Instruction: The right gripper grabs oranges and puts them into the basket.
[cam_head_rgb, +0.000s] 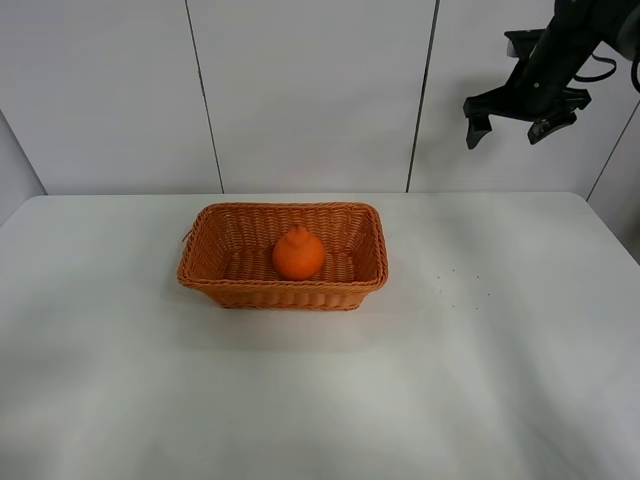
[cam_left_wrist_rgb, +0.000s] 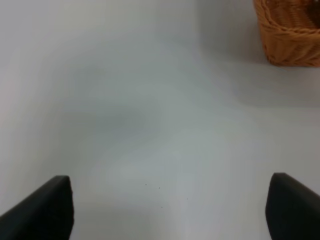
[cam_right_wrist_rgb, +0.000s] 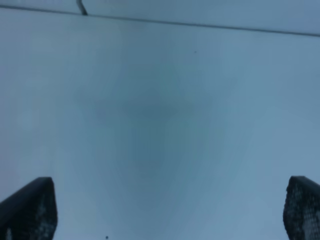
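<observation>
From my station the job looks done — the round bright orange fruit with its knobbed top (cam_head_rgb: 298, 254) sits inside the rectangular orange-brown woven wicker basket (cam_head_rgb: 205, 281) on the white table (cam_head_rgb: 500, 380). I see no other fruit left out. The black two-fingered right gripper (cam_head_rgb: 508, 127) hangs high and well apart from the basket — spread wide, holding nothing.

A lab-like test cell: bare white table (cam_head_rgb: 520, 380) against plain white wall panels (cam_head_rgb: 310, 90).
</observation>
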